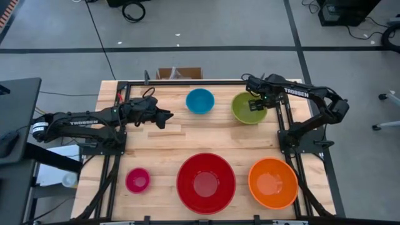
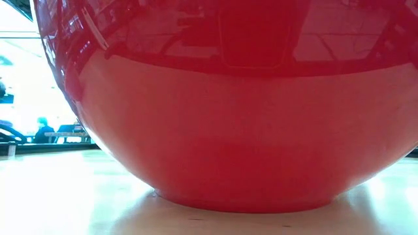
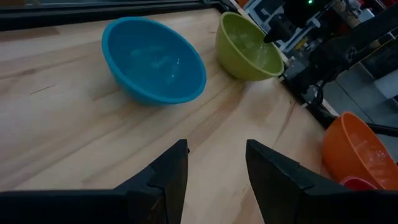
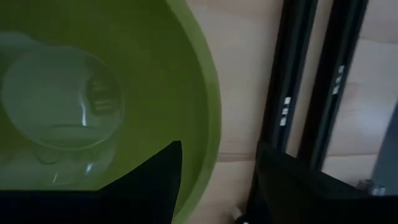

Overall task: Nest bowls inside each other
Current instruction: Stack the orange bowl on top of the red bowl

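Observation:
Five bowls rest on their bases on the wooden table. Along the near side stand the magenta bowl (image 1: 137, 180), the red bowl (image 1: 205, 182), which fills the low view (image 2: 241, 130), and the orange bowl (image 1: 272, 182). The blue bowl (image 1: 200, 100) and olive-green bowl (image 1: 249, 107) stand farther back. My left gripper (image 1: 167, 117) hovers open left of the blue bowl (image 3: 155, 59), nothing between its fingers (image 3: 168, 174). My right gripper (image 1: 256, 104) points down, open, over the green bowl's right rim (image 4: 211, 124), one finger over the inside, one outside.
Black frame rails (image 4: 311, 93) run along the table just right of the green bowl. A cardboard box (image 1: 179, 73) sits at the far edge. Bare wood lies between the two rows of bowls (image 1: 206, 134).

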